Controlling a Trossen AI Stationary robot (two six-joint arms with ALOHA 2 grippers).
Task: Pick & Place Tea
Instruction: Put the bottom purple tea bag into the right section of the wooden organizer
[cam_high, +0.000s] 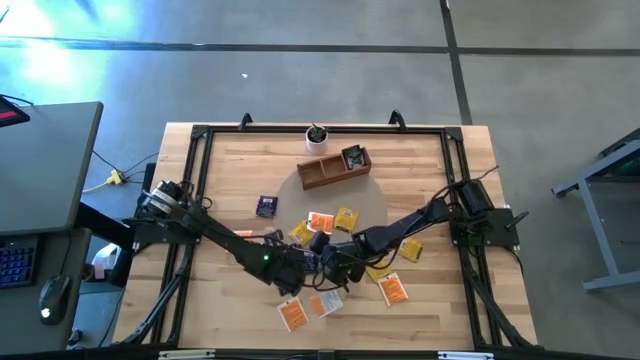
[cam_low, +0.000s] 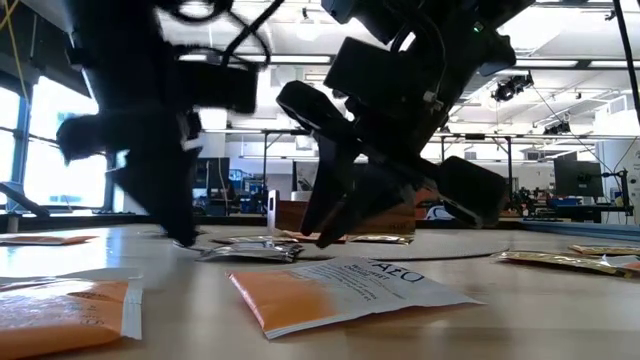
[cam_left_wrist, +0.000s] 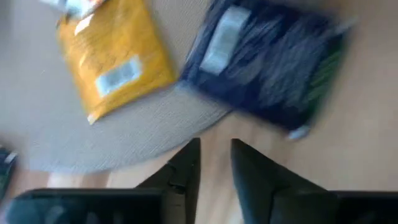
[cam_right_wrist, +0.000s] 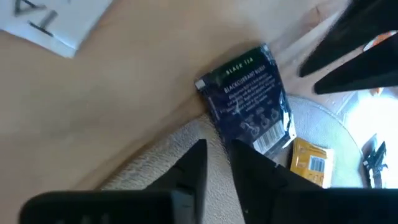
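Meeting low over the middle of the pale wooden tabletop (cam_high: 240, 170), toward its near edge, the left gripper (cam_high: 303, 262) and right gripper (cam_high: 330, 258) stand almost tip to tip. In each wrist view the dark fingers (cam_left_wrist: 186, 167) stand a narrow gap apart with nothing between them; the right fingers (cam_right_wrist: 194, 163) likewise hold nothing. A dark purple flat square tea sachet (cam_right_wrist: 249, 96), printed "Black Tea", lies flat just ahead of the right fingertips, half on a grey round mat (cam_high: 375, 205). A yellow sachet (cam_left_wrist: 112, 59) lies beside it. Orange sachets (cam_high: 292, 314) lie by the near edge. Another purple sachet (cam_high: 267, 206) lies alone toward the left. A brown wooden compartment tray (cam_high: 325, 173) sits near the far edge, beside a small white plant pot (cam_high: 317, 137).
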